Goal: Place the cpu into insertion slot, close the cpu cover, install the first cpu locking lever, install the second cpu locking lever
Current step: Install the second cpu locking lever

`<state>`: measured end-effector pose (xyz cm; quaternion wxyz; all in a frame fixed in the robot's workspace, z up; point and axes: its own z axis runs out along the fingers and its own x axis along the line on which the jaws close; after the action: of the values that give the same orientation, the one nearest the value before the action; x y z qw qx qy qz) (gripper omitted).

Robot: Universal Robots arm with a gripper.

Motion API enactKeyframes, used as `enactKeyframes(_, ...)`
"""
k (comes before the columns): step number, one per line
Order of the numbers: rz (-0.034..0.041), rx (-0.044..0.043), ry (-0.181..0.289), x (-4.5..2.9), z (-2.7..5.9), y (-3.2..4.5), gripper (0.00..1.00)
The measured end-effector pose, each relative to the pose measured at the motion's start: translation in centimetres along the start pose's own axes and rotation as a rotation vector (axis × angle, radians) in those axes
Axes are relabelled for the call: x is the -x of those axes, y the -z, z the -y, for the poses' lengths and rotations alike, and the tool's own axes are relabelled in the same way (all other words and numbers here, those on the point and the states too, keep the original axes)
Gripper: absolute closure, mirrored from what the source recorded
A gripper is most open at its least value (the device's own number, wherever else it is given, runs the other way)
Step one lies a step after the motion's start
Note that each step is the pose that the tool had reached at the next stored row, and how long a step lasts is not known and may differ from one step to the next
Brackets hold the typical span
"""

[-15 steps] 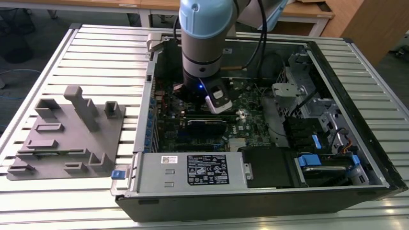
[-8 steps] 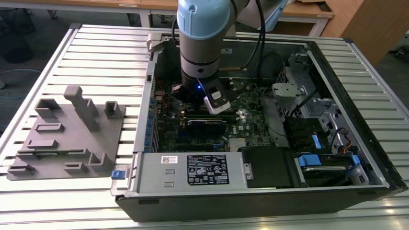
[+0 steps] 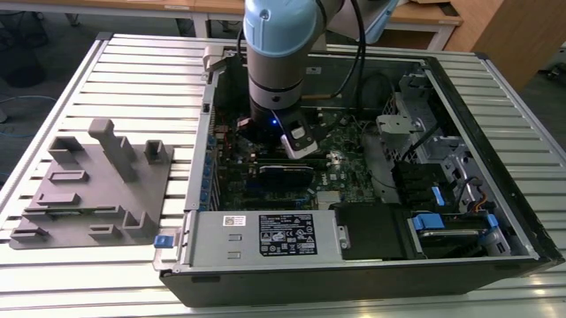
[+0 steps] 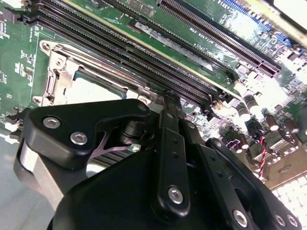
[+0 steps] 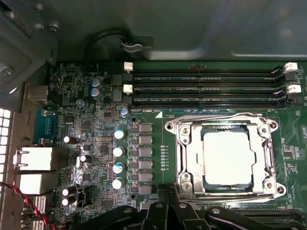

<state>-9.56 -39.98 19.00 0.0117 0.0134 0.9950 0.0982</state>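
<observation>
Arm: we see the grey and pale-blue robot arm (image 3: 278, 59) reaching down into the open computer case (image 3: 495, 218), which lies on its side on a ribbed metal surface (image 3: 142, 73).
Gripper: we locate the black gripper (image 3: 296, 142) low over the green motherboard (image 5: 153, 158); in both wrist views its matte black linkages with bright screw heads sit at the socket's edge. It is shut, and we see nothing held in it.
Cpu: the cpu (image 5: 225, 158), a flat square with a dull silvery-grey top, lies seated inside the insertion slot (image 5: 192, 160).
Cpu cover: the cpu cover (image 5: 261, 158), a thin shiny metal frame with a cut-out centre, lies flat around the chip, its rim catching highlights.
Lever: 1 thin wire lever (image 5: 216, 116) runs along the frame edge nearest the memory slots.
Memory slots: 4 long black slots (image 5: 206, 88), 2 with white end clips, run parallel, just beside the socket.
Capacitors: 4 round silver-topped cans (image 5: 118, 158) stand in a row near the socket.
Fixture: a grey moulded block with upright posts (image 3: 97, 185) rests on the surface, at the exterior view's left, apart from the case.
</observation>
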Motion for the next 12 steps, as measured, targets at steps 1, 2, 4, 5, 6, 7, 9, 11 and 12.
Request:
enactKeyframes(1, -0.0001, -0.0002, 0.000, -0.04, 0.01, -0.04, 0.89)
enactKeyframes(2, -0.0003, -0.0005, 0.000, -0.08, 0.03, -0.09, 0.89)
enactKeyframes(4, -0.0003, -0.0006, 0.000, -0.16, 0.06, -0.19, 0.89)
enactKeyframes(5, -0.0002, -0.0004, 0.000, -0.20, 0.06, -0.21, 0.89)
enactKeyframes(6, -0.0001, -0.0002, 0.000, -0.22, 0.06, -0.22, 0.89)
enactKeyframes(7, 0.0000, 0.0000, 0.000, -0.23, 0.05, -0.23, 0.89)
enactKeyframes(9, 0.0000, 0.0001, 0.000, -0.23, 0.05, -0.23, 0.89)
enactKeyframes(11, 0.0001, 0.0000, 0.000, -0.24, 0.05, -0.23, 0.89)
enactKeyframes(12, 0.0000, -0.0001, 0.000, -0.25, 0.05, -0.22, 0.89)
